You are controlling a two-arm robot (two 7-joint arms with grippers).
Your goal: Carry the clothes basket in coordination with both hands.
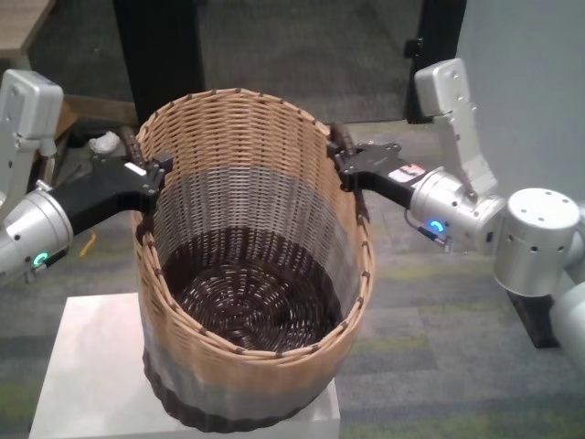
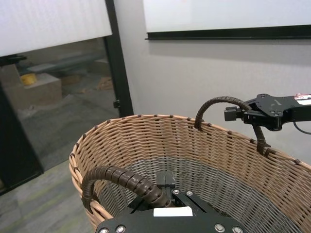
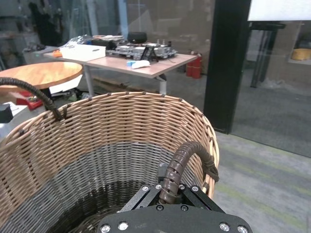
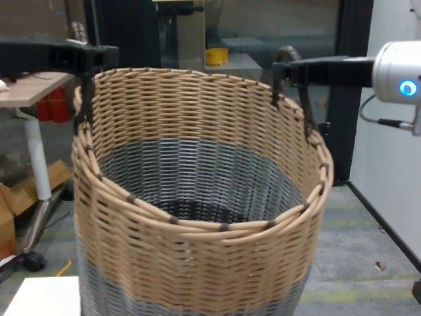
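Both clamped: left gripper (image 1: 157, 176) on left handle (image 2: 121, 180), right gripper (image 1: 345, 168) on right handle (image 3: 187, 160) of the clothes basket (image 1: 247, 274). Best lifted evenly, kept level.

The basket (image 1: 251, 274) is big, round and woven. Its top band is tan, the middle is grey, and the bottom is dark brown. It is empty inside. It stands up, leaning a little, over a white tabletop (image 1: 91, 366) at 6 o'clock in the head view; whether it touches the tabletop is hard to tell. Two dark brown loop handles sit on the rim. The left hand (image 1: 157, 176) is closed on the handle at 9 o'clock. The right hand (image 1: 345, 167) is closed on the handle at 3 o'clock.
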